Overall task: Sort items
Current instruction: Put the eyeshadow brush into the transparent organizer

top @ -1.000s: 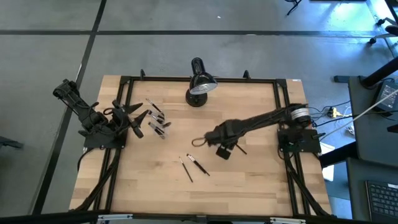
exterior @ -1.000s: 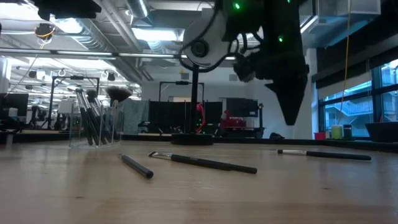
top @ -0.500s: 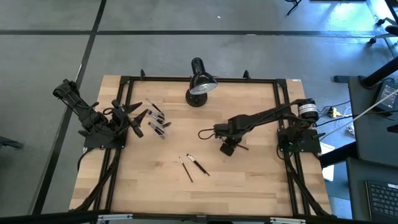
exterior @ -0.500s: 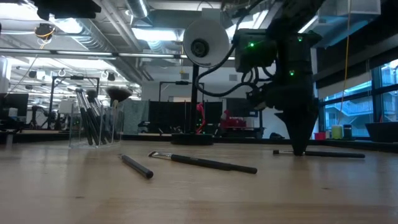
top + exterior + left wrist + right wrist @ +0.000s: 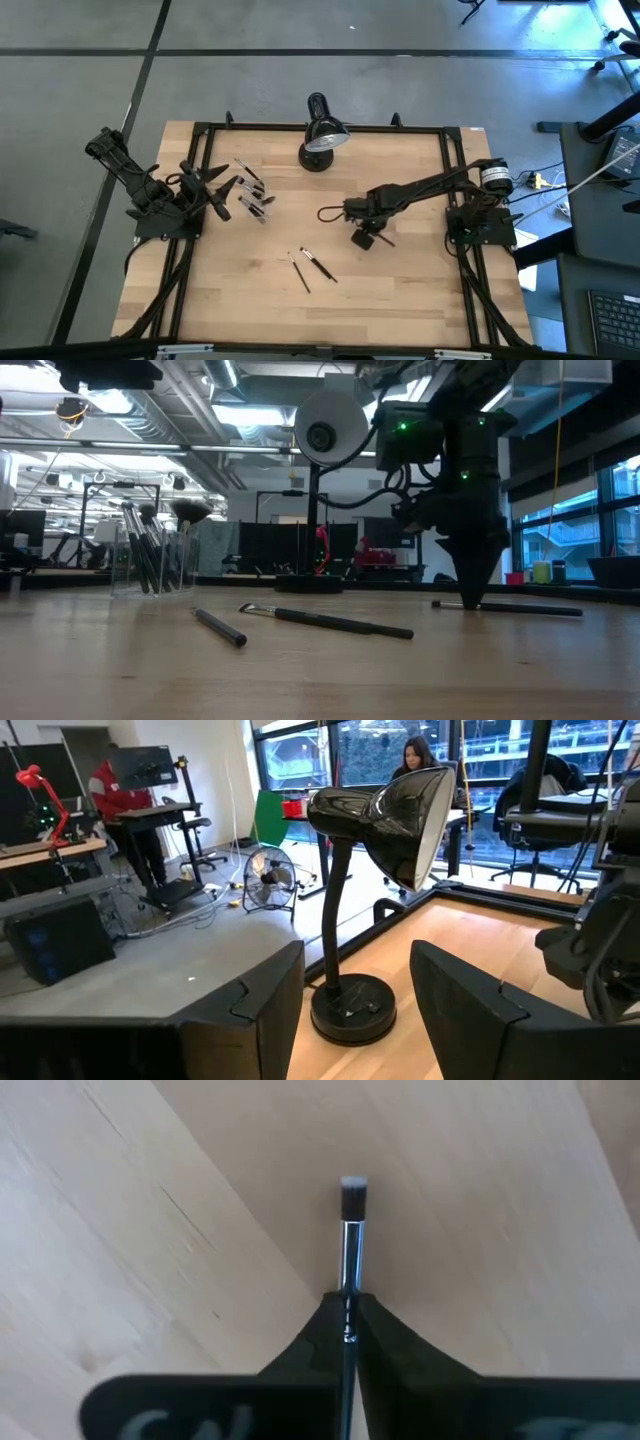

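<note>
Between the clenched right pincer's (image 5: 348,1312) fingers on the table (image 5: 420,290) lies a brush (image 5: 350,1240).

Brush (image 5: 348,1250) handle hidden btwn right end effector (image 5: 347,1330) fingers; cup (image 5: 256,203) brushes too small to count.

Wooden surface (image 5: 240,290) carries a black desk lamp (image 5: 320,135), a clear brush cup (image 5: 152,563), and three loose makeup brushes (image 5: 319,265).
</note>
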Motion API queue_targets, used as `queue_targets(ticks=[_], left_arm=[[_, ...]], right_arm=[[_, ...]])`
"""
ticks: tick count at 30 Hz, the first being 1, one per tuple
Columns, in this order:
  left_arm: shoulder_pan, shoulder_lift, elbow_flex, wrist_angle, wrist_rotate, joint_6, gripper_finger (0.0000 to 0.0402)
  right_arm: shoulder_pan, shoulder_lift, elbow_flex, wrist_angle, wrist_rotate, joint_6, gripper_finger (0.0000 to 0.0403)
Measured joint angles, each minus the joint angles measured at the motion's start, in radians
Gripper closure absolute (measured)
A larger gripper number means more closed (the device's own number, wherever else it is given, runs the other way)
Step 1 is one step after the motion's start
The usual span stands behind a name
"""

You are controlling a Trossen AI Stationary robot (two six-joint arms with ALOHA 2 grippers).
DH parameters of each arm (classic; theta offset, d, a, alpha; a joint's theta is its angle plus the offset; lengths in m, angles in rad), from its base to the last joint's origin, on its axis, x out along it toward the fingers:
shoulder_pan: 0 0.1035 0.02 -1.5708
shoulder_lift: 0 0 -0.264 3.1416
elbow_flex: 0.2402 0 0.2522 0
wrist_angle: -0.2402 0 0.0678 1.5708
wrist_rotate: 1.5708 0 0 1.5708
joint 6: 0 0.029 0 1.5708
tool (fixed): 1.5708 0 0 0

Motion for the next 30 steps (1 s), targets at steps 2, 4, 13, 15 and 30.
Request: queue_targets(ticks=[2, 4, 13, 15, 30], left_arm=[[0.000, 0.000, 0.000, 0.000, 0.000, -0.007, 0.0222], [0.000, 0.000, 0.000, -0.001, 0.000, -0.015, 0.0222], [0.000, 0.016, 0.000, -0.001, 0.000, -0.018, 0.0222], [0.000, 0.018, 0.000, -0.001, 0.000, -0.018, 0.0222], [0.002, 0.017, 0.000, -0.001, -0.011, -0.017, 0.0222]], right_arm=[[0.002, 0.000, 0.000, 0.007, 0.003, 0.008, 0.0386], [0.009, 0.001, 0.000, 0.019, 0.004, 0.021, 0.0379], [0.039, 0.003, -0.001, 0.174, -0.001, 0.033, 0.0390], [0.040, 0.004, 0.000, 0.223, -0.017, 0.042, 0.0393], [0.040, 0.006, 0.134, 0.375, 0.053, -0.065, 0.0401]])
